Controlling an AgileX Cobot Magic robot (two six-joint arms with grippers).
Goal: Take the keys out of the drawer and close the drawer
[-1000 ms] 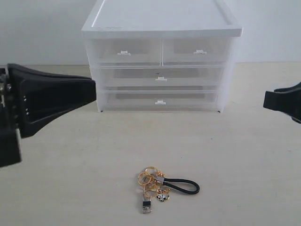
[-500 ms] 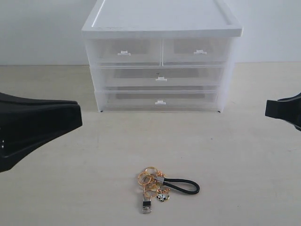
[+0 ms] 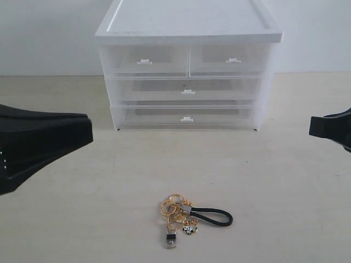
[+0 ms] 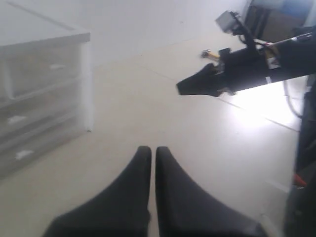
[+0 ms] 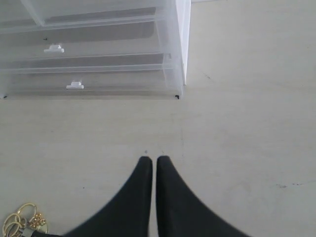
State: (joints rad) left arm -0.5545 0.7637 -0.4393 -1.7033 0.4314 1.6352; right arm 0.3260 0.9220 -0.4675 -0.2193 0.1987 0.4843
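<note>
Since the earlier frames the left gripper point(image 3: 89, 129) has sunk along the left edge, away from the cabinet point(image 3: 186, 27). The right gripper point(image 3: 311, 127), at the right edge, hardly shifted. Both have their jaws together, holding nothing. The keys point(image 3: 189, 215) lie on the table point(image 3: 285, 192) at lower centre. The drawer point(image 3: 227, 60), at upper right of centre, sits flush, so the arms probably stand clear because the work is done.

Soft, even light fills the exterior view, with faint shadows under the cabinet point(image 3: 186, 33). My left wrist view is blurred, with white glare on the bench point(image 4: 197, 133); my right wrist view is sharp.
</note>
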